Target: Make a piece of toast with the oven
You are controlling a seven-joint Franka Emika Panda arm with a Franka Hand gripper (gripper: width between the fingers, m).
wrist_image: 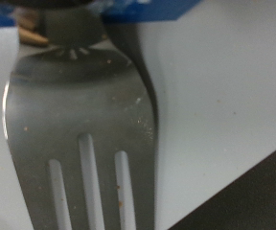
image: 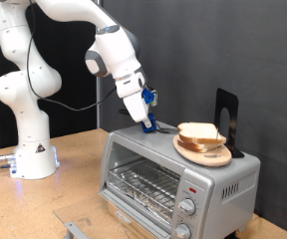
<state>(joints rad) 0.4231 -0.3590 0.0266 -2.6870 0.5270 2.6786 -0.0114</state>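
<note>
On the wooden table, nearest the exterior view's bottom, stands the oven: a small silver box, its glass door open, folded down, a wire rack visible inside, round knobs stacked down the panel at the exterior view's right. Its lower edge is cut off by the frame.

On the oven's roof, toward the exterior view's right, sits a round wooden plate. Contents: pale tan bread with a darker crust, stacked; how many slices cannot be told, nor which is the piece of toast meant for the oven. All bread in view lies on this plate; none shows on the rack.

Just behind the plate, a dark upright stand, partly hidden by the bread.

On the roof's far side, to the exterior view's left of the plate, the gripper points down, its tips at the oven top. Blue pads show on it. Whether its fingers are spread or pressed together cannot be told.

Wrist view: a slotted metal spatula fills most of the frame over a pale surface, blurred, its handle end hidden under blue gripper parts.

Farthest: the white arm base at the exterior view's left, before a black backdrop.
</note>
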